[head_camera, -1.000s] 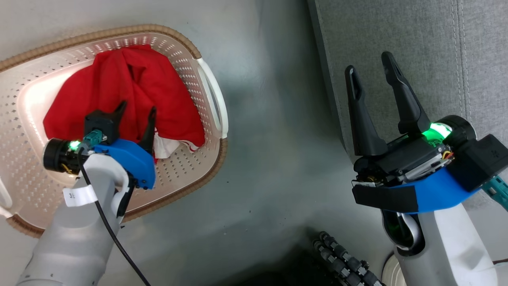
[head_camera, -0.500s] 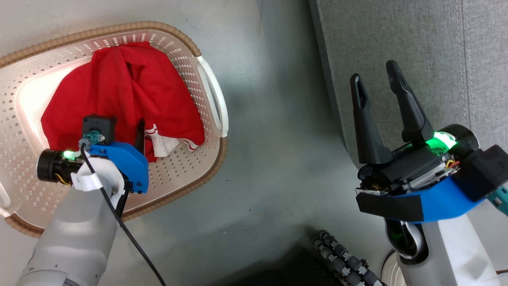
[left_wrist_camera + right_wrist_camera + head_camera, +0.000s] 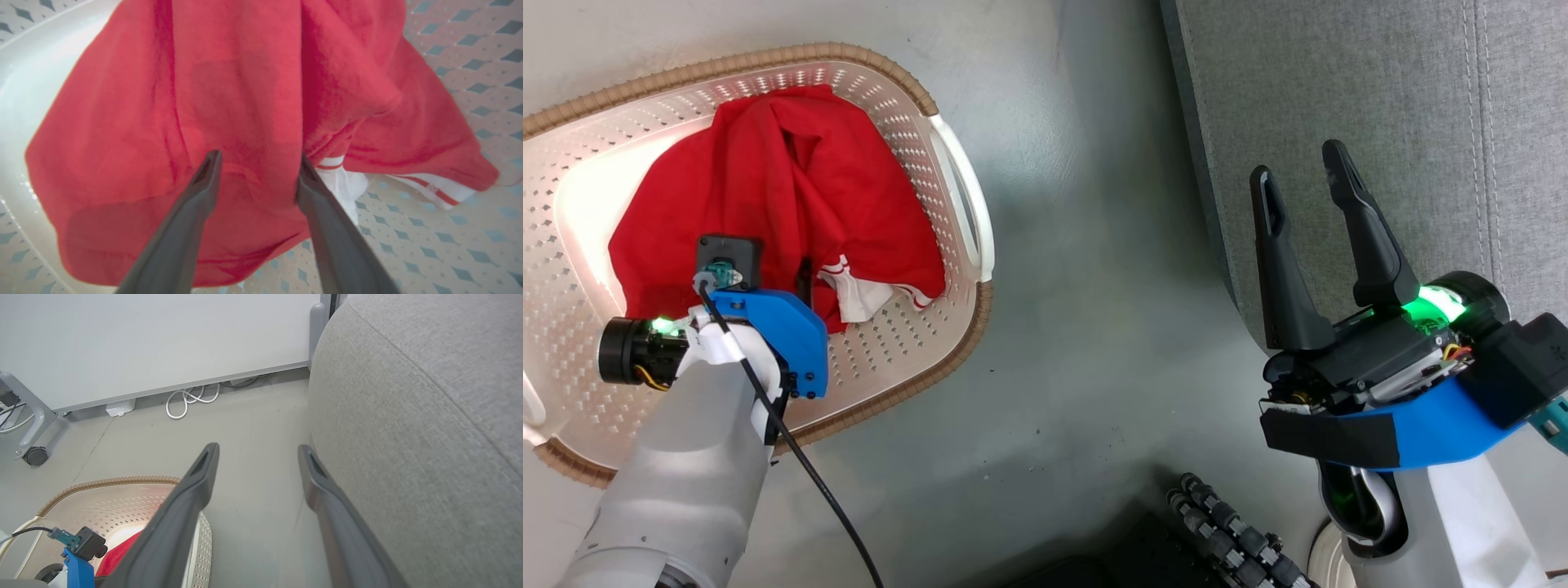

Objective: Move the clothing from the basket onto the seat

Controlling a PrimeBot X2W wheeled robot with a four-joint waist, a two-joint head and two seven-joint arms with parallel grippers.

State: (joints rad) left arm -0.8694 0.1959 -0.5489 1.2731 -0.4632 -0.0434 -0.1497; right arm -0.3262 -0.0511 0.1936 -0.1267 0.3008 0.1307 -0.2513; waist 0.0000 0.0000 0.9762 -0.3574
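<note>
- My left pincer [image 3: 259, 157] has dropped since a second ago: its fingers then stood clear above the clothing [image 3: 792, 188], and now their tips are sunk in the red folds, near the white striped trim [image 3: 849, 294].
- Its jaws are spread, with a ridge of cloth between them, and nothing is pinched yet (they may be just starting to close, I judge).
- So the reach is done and the grip comes next. The clothing all lies in the basket [image 3: 907, 343], heaped towards its far side.
- My right pincer [image 3: 1298, 163] is released as before, empty, and hovers over the near edge of the seat [image 3: 1380, 98].
- The seat is bare grey fabric, well apart from the basket, with a strip of floor [image 3: 1094, 327] between them.
- In the way: the basket's high wall and white handle [image 3: 968, 204] lie on the side towards the seat, so the cloth must be lifted clear before it can cross.
- A trailing hem could catch on that rim, and my arm's black cable [image 3: 800, 465] hangs nearby.
</note>
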